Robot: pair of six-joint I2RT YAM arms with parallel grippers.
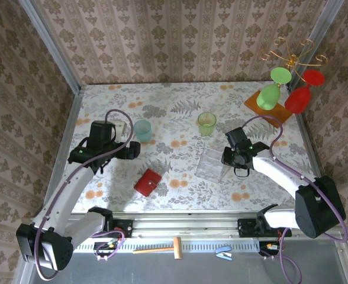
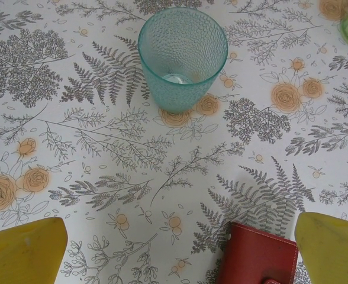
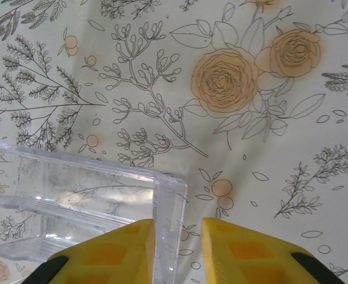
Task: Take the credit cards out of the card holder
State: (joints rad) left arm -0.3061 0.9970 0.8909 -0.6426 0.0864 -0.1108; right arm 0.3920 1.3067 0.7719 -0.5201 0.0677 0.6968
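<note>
Your left gripper (image 2: 179, 228) hangs spread wide. The card holder (image 2: 258, 257) lies closed just beneath, toward its right finger and set askew. This arm is the nearer one. Your right gripper (image 3: 177, 228) straddles a wall of the clear box (image 3: 73, 189), jaws narrow. They are not pinching it. The box and the teal cup (image 2: 183, 56) look empty.
</note>
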